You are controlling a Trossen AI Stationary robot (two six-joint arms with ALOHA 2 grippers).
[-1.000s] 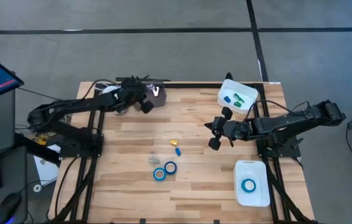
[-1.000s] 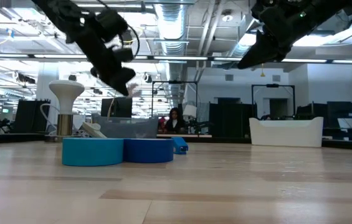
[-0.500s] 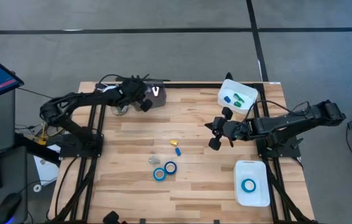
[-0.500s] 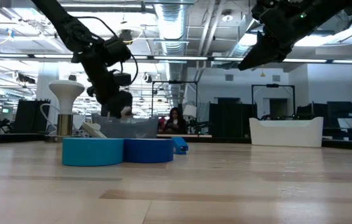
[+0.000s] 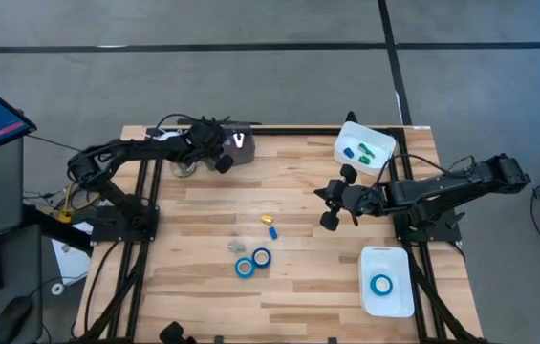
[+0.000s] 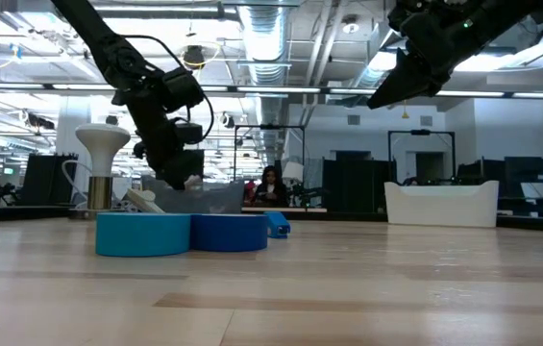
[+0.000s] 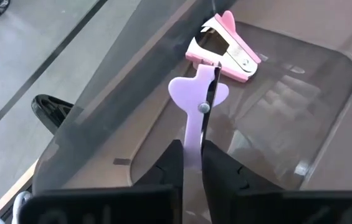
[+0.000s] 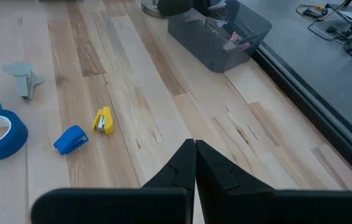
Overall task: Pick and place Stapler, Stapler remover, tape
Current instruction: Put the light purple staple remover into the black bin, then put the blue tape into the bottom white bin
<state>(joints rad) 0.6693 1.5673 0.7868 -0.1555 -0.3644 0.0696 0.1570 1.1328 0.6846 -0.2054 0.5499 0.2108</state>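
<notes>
My left gripper (image 7: 191,155) hangs over a dark see-through bin (image 5: 241,143) at the table's far left and is shut on a lilac staple remover (image 7: 195,102). A pink claw staple remover (image 7: 222,46) lies on the bin's floor. Two blue tape rolls (image 5: 244,268) (image 5: 263,257) lie flat mid-table, and a third (image 5: 381,284) is in a white tray. A yellow stapler (image 5: 270,221), a blue stapler (image 5: 272,231) and a grey staple remover (image 5: 237,246) lie nearby. My right gripper (image 5: 327,222) waits shut above the table's right half. My left gripper pinches the lilac staple remover's narrow handle end (image 7: 192,142) between its two fingers. The fingers slant down over the bin and lie along the remover. Its wide end with the metal blade (image 7: 208,93) sticks out ahead of them; whether that end touches the bin, I cannot tell.
A white bin (image 5: 365,148) with green and blue items stands at the far right. The white tray (image 5: 386,304) sits at the near right. A white lamp-like stand (image 6: 103,163) rises to the left of the bin in the low view. Bare wood lies between the bins and the tape rolls.
My left gripper has come down toward the dark bin and tipped further downward, carrying the lilac staple remover with it. My right gripper has kept still.
</notes>
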